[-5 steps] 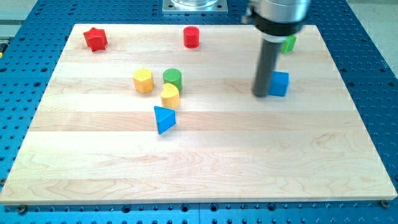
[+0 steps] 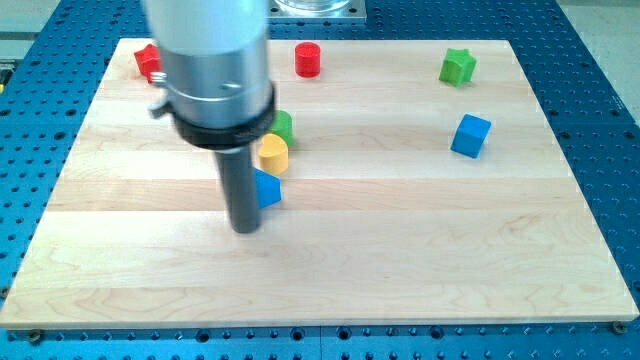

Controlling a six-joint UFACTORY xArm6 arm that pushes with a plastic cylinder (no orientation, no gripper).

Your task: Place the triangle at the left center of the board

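The blue triangle (image 2: 268,189) lies left of the board's middle, partly hidden behind my rod. My tip (image 2: 245,228) rests on the board just to the left of and below the triangle, touching or nearly touching its left side. A yellow rounded block (image 2: 272,153) sits right above the triangle, and a green cylinder (image 2: 283,126) sits above that one.
A red star (image 2: 146,60) at the top left is partly hidden by the arm. A red cylinder (image 2: 308,59) stands at top centre, a green star (image 2: 458,66) at top right, a blue cube (image 2: 470,135) at the right. The wooden board (image 2: 400,260) lies on a blue perforated table.
The rod has swung from beside the blue cube at the right over to the left side of the blue triangle. It now hides the yellow hexagon. The cube sits slightly further right.
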